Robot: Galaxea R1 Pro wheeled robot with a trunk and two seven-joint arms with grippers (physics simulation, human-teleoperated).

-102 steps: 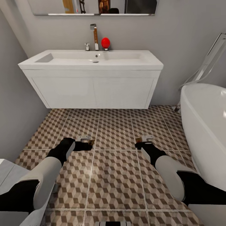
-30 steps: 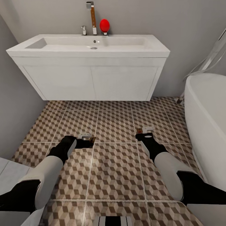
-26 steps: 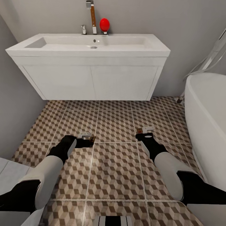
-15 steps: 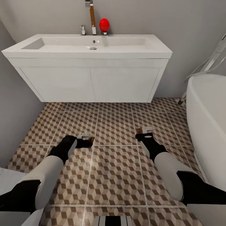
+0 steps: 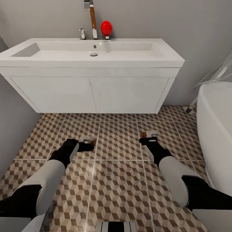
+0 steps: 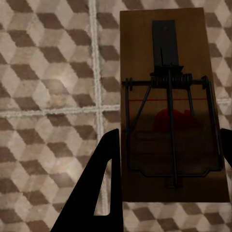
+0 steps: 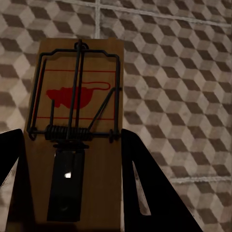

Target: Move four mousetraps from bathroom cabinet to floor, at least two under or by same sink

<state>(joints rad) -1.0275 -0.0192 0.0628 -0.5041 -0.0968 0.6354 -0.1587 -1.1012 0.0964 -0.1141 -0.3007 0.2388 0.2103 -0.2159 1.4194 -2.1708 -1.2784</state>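
The white sink (image 5: 93, 53) on its boxy vanity stands against the wall ahead, above the cube-patterned bathroom floor (image 5: 119, 180). My left gripper (image 5: 87, 145) is shut on a brown wooden mousetrap (image 5: 89, 140), held over the tiles in front of the vanity's left half. The left wrist view shows that mousetrap (image 6: 171, 111) flat between the black fingers (image 6: 104, 188), with its wire bar and red spot facing the camera. My right gripper (image 5: 147, 139) is shut on a second mousetrap (image 5: 150, 132) in front of the vanity's right half. That mousetrap (image 7: 77, 125) sits between the right gripper's fingers (image 7: 140, 179).
A white bathtub (image 5: 216, 129) fills the right side, close to my right arm. A grey wall (image 5: 13, 129) closes the left side. A chrome tap (image 5: 91, 16) and a red round object (image 5: 106, 28) stand at the back of the basin.
The whole head view has shifted: the sink now looks larger and nearer, so the camera has moved closer. Both grippers keep the same pose and still hold their mousetraps.
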